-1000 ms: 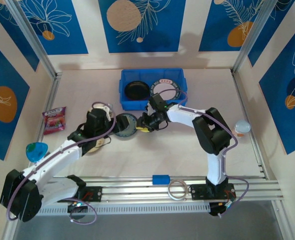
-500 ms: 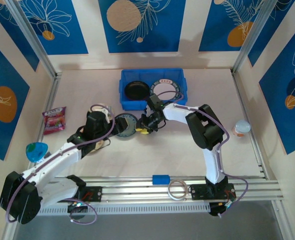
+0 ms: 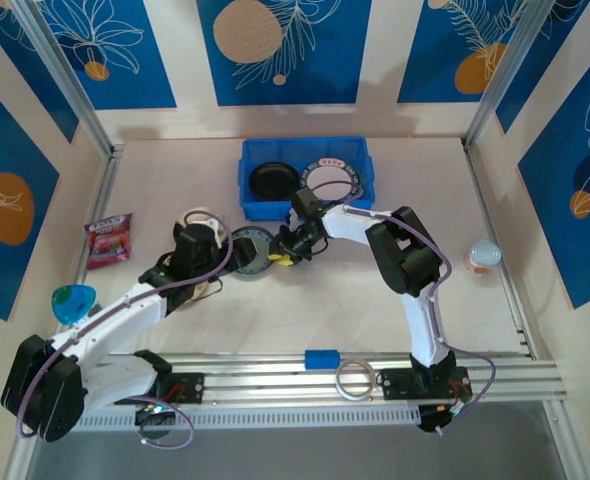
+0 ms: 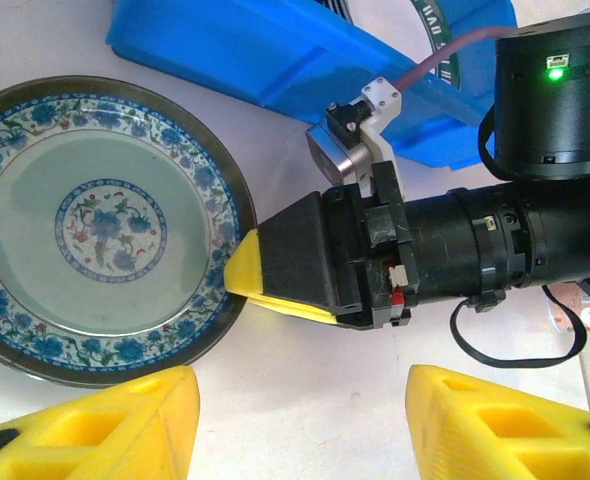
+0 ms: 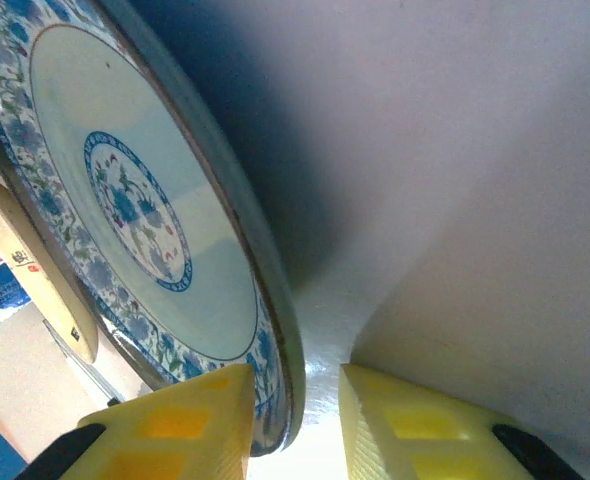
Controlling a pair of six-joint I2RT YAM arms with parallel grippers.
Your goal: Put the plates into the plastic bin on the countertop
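Note:
A grey, blue-patterned plate point(image 3: 251, 250) point(image 4: 95, 225) lies on the countertop point(image 3: 325, 300) just in front of the plastic bin point(image 3: 361, 160) point(image 4: 265, 50). Inside the bin are a black plate point(image 3: 273, 180) and a white plate with a dark rim point(image 3: 332, 181). My right gripper point(image 3: 279, 256) point(image 4: 247, 283) point(image 5: 295, 420) is open at the patterned plate's right edge point(image 5: 275, 330). The rim sits between its fingers, with a gap to one finger. My left gripper point(image 3: 225, 262) point(image 4: 295, 430) stands open just left of and over this plate, with bare countertop between its fingers.
A pink snack packet point(image 3: 109, 240) lies at the left. A pale ring-shaped thing point(image 3: 202, 216) is partly hidden behind the left arm. A small blue block point(image 3: 322, 358) and a clear tape ring point(image 3: 355, 380) sit on the front rails. A small round object point(image 3: 485, 255) is at the right.
The right gripper has moved down a little at the plate's edge, its elbow swinging left, and its jaws have narrowed slightly. The left arm has hardly moved.

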